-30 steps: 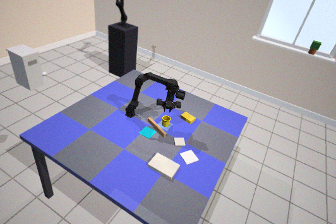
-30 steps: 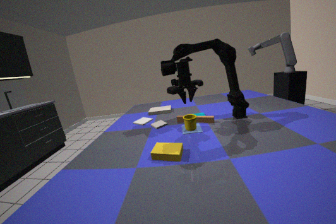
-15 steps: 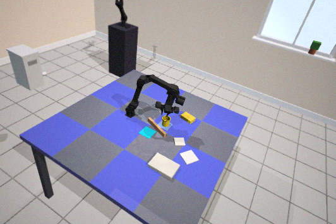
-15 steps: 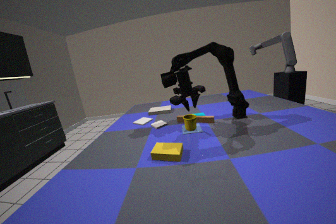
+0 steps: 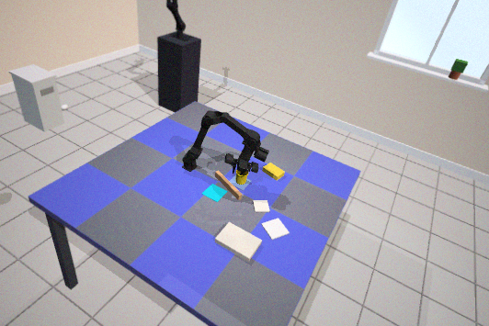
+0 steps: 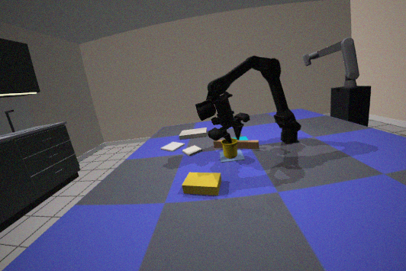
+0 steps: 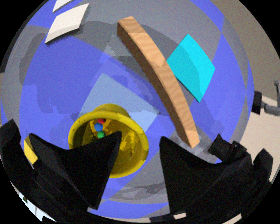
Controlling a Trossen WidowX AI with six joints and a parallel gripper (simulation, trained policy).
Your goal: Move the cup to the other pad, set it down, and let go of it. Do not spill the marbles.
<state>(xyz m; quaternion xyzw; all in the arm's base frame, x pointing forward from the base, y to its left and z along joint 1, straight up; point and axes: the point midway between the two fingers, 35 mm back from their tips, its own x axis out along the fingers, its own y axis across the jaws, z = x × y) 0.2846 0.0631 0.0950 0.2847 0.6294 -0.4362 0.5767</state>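
Beige walls [image 5: 285,28] [image 6: 160,80], pale tiled floor [image 5: 115,289] [image 6: 49,210], bright window [image 5: 427,9], dark drawer cabinet [image 6: 46,160]

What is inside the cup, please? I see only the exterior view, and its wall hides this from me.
Observer: Marbles are in the cup; I see red, blue and green.
Operator: And the cyan pad, which shape has it? The bar covers most of it for me.
Observer: The cyan pad is four-sided and flat, with nothing standing on it, beyond the bar from the cup.
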